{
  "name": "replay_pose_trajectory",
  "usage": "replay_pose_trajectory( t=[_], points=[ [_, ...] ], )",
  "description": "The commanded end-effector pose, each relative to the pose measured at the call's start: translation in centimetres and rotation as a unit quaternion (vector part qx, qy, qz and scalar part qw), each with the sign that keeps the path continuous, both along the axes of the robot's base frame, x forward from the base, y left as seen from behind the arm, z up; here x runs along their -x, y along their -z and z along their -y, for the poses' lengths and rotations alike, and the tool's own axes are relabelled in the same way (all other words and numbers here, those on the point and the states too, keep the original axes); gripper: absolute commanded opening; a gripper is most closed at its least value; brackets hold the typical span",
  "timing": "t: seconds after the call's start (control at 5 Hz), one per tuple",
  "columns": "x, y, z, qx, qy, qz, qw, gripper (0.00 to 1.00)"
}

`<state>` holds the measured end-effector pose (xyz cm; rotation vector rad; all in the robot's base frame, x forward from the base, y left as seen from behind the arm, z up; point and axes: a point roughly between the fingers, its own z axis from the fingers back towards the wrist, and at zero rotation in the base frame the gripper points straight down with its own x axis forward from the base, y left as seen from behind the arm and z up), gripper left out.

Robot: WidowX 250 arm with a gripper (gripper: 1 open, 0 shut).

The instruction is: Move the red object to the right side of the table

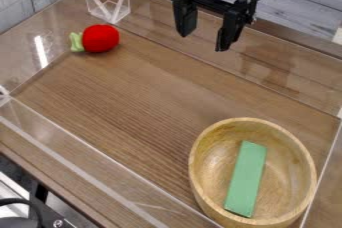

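the red object [100, 39] lies on the worktop [160, 92], near its upper left edge in the camera view. the fingers [210, 34] are to the right of it, well apart from it; they stand open. the green block [245, 179] is inside the wooden bowl [206, 177], at lower right.

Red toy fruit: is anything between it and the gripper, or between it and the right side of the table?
Nothing visible stands between the tool and the red toy fruit. Which side counts as right isn't certain from this view.
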<state>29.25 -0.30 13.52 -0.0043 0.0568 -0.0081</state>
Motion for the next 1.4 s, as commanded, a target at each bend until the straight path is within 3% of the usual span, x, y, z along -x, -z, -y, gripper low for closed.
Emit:
replay_pose_trajectory(
  t=[0.0,0.2,0.4,0.6,0.8,1.0,1.2],
  points=[
    [0.0,0.8,0.1,-0.002,0.017,-0.015,0.9997,1.00],
    [-0.1,0.8,-3.6,-0.008,0.101,-0.014,0.9947,1.00],
    [0.0,0.5,-8.1,-0.014,0.165,-0.012,0.9861,1.00],
    [-0.2,0.0,-12.1,-0.026,0.211,-0.007,0.9771,1.00],
    [-0.1,0.5,-15.5,-0.028,0.241,-0.010,0.9701,1.00],
    [-0.4,0.9,-17.5,-0.034,0.287,-0.015,0.9573,1.00],
    [-0.5,1.6,-18.4,-0.033,0.314,-0.016,0.9488,1.00]
  ],
)
